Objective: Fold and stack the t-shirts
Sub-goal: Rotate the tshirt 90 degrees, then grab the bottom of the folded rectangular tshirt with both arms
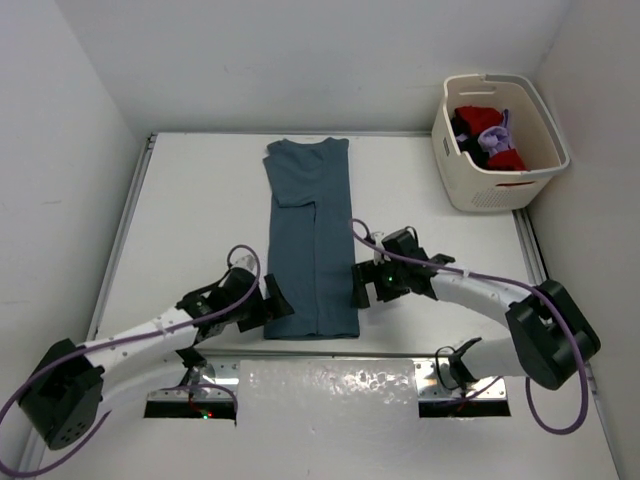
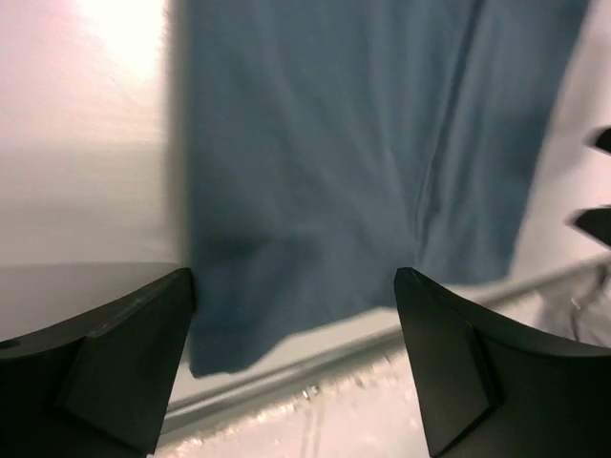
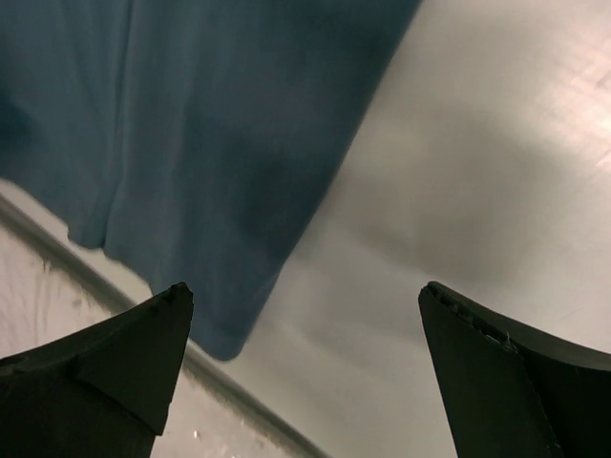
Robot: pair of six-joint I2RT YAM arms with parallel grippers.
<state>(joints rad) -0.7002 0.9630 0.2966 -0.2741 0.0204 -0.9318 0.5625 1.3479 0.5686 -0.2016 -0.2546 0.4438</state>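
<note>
While teal-blue shirt (image 1: 308,240) is laid flat on bench (image 1: 190,220) as long narrow strip, collar at far end, left jaws are held wide apart over its near left corner, closed on nothing. Right jaws are spread wide just beside near right corner, over bare bench. Red shirt (image 1: 508,160), lavender shirt (image 1: 495,135) and black shirt (image 1: 463,123) are piled in cream basket (image 1: 500,195) at far right

The t-shirt (image 1: 310,240) is teal-blue, the table (image 1: 200,220) white, the basket (image 1: 490,195) cream.
</note>
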